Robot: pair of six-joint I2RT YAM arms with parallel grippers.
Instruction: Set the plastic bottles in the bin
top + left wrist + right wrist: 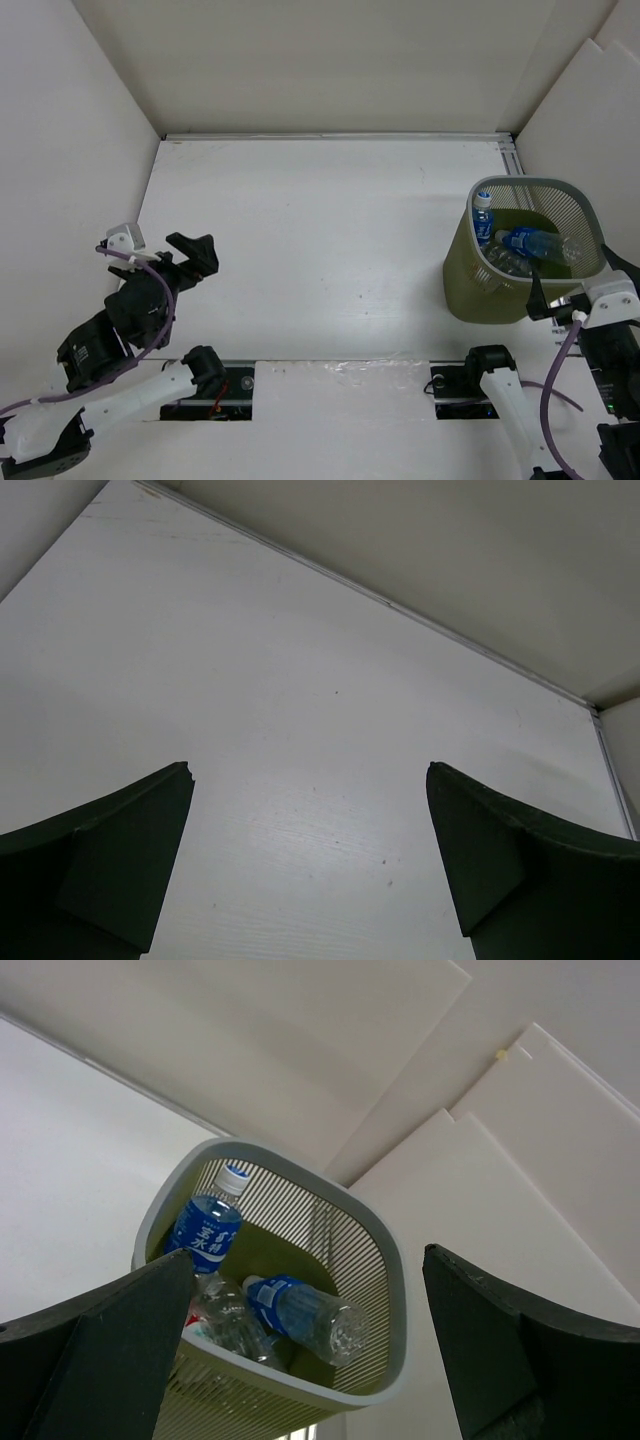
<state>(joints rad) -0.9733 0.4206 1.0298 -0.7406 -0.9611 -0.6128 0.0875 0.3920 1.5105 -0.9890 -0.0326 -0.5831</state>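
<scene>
**A:** Left gripper [203, 255], state?

**B:** Jaws recorded spread wide. In its wrist view [308, 810] only the white table [330, 230] is seen between the two dark fingers [110, 860]. The arm is placed at the table's left side, close to the left wall.

**A:** Right gripper [545, 300]?

**B:** Also logged as parted, with nothing clasped. It is held just beside the near right edge of the bin [465, 280], and its wrist camera [308, 1253] is pointed up and over the grey rim.

**A:** Bin position?

**B:** Stood upright at the table's right side, near the right wall, well apart from the left arm.

**A:** The plastic bottles?

**B:** Seen inside the bin [340, 1230]. One blue-labelled bottle with a white cap [483, 218] [205, 1230] is leaned against the mesh wall. A second blue-labelled bottle [530, 242] [300, 1310] is laid on its side. A clear bottle [505, 262] [230, 1325] is lodged beneath, touching both. What lies under these cannot be told.
</scene>
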